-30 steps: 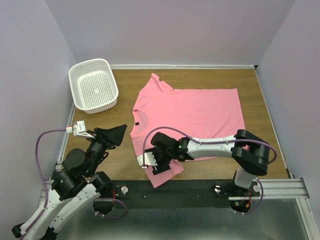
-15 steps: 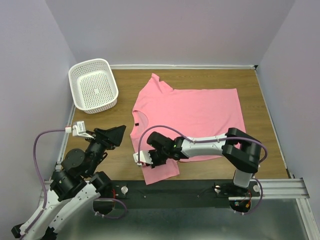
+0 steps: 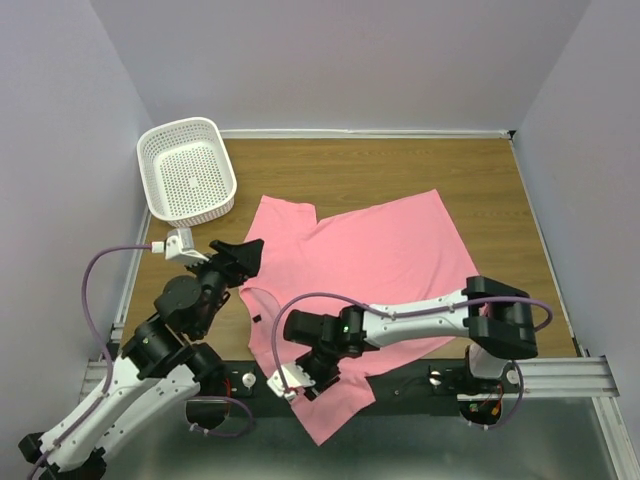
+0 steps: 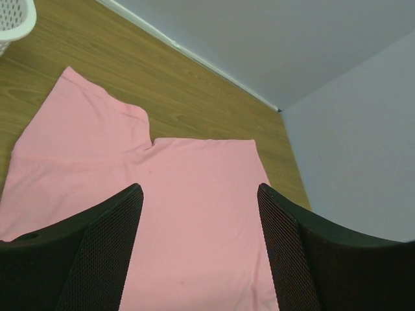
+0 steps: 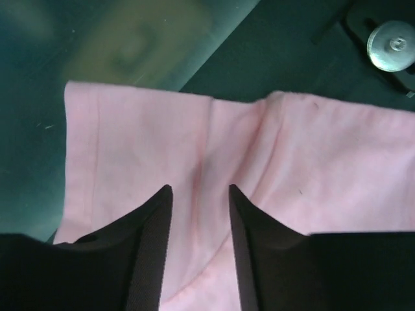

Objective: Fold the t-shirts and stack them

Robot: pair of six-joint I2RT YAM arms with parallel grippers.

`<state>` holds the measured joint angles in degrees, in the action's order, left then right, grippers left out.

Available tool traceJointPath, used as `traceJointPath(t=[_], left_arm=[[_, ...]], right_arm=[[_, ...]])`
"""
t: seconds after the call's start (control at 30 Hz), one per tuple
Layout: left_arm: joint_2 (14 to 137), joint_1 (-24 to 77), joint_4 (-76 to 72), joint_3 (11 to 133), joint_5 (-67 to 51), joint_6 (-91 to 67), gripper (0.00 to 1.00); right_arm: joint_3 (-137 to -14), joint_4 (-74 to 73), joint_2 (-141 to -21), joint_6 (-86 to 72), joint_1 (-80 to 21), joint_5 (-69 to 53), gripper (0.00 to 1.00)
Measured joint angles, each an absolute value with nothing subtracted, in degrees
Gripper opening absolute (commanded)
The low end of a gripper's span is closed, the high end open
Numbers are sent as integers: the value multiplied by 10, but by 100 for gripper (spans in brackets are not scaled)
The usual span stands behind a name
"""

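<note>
The pink t-shirt (image 3: 380,260) lies spread and skewed on the wooden table, one sleeve hanging over the near edge onto the black rail. My right gripper (image 3: 305,378) is low over that near part. In the right wrist view its jaws (image 5: 199,188) stand a little apart, open, with a raised ridge of the t-shirt (image 5: 311,142) running between them. My left gripper (image 3: 245,262) hovers over the shirt's left edge. Its fingers (image 4: 200,188) are wide open above flat pink t-shirt cloth (image 4: 194,149), with nothing held.
A white perforated basket (image 3: 187,170) stands at the back left, its corner also in the left wrist view (image 4: 13,19). The black mounting rail (image 3: 420,375) runs along the near edge, with a metal knob (image 5: 390,45) on it. Walls close in the table (image 3: 400,165) on three sides.
The right gripper dragged the shirt toward the near-left edge, turning it, and its jaws have now parted. The left gripper stayed almost in place over the shirt's left edge.
</note>
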<state>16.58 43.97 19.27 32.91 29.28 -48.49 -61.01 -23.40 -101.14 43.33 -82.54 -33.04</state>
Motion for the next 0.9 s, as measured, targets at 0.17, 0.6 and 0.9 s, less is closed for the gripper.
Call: traceJointPath(t=[0.17,0.6,0.9], left_arm=[[292,425,105,322,307,-465,86],[888,143,-81,554,11,-308,68],[1127,142,44,802,54,-174,54]], right_arm=[[-603,-270,-917,442,-771,-340,65],[-641,-229,-902,329,-17,-430,66],[-669,-241,-1044,289,120,-500,38]])
